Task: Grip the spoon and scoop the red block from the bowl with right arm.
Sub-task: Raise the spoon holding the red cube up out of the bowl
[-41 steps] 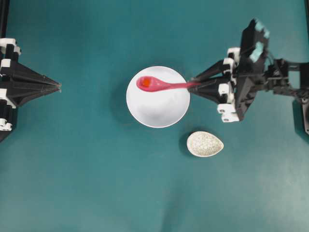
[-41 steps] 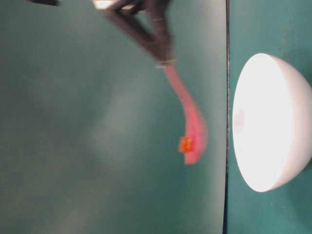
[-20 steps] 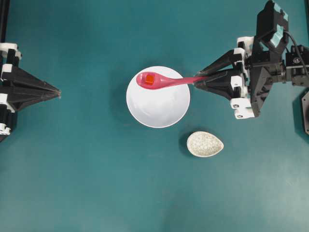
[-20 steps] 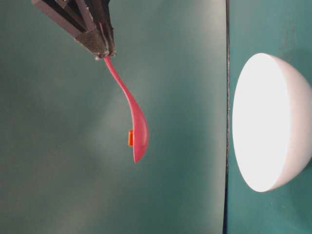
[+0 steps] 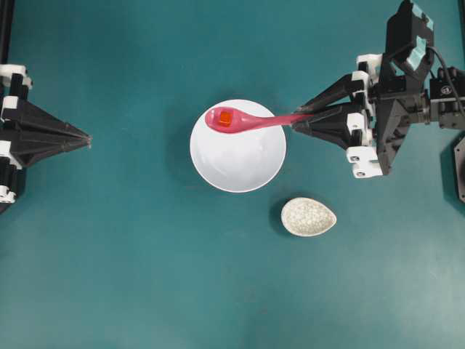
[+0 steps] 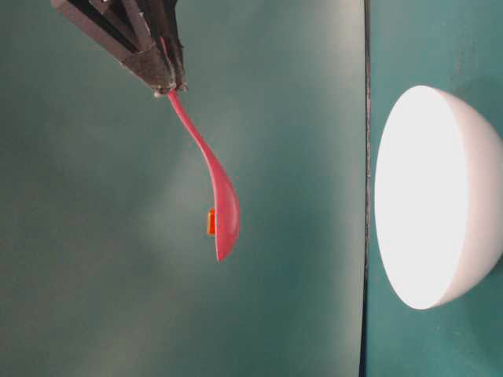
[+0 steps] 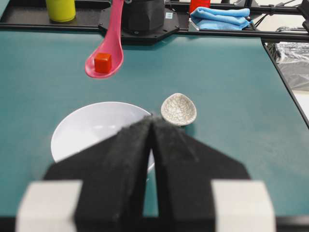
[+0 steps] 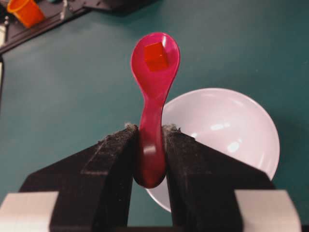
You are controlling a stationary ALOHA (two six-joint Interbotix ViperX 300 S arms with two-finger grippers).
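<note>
My right gripper [image 5: 295,121] is shut on the handle of the pink-red spoon [image 5: 251,122], which reaches left over the far rim of the white bowl [image 5: 240,163]. The red block [image 5: 224,118] sits in the scoop. From table level the spoon [image 6: 225,206] hangs well above the bowl [image 6: 436,196], with the block [image 6: 211,222] resting on it under the right gripper [image 6: 167,85]. In the right wrist view the fingers [image 8: 116,150] clamp the spoon [image 8: 153,101] and the block [image 8: 156,56] lies in its scoop. My left gripper [image 5: 89,136] is shut and empty at the far left.
A small speckled egg-shaped dish [image 5: 309,217] lies right of the bowl's near side. In the left wrist view a yellow cup [image 7: 61,8] and a blue cloth [image 7: 219,17] sit beyond the table's far edge. An orange cup [image 8: 26,10] stands at the opposite edge.
The right gripper rose, lifting the spoon with the block higher above the bowl. Over the last half second it has stayed nearly still. The left arm has not moved.
</note>
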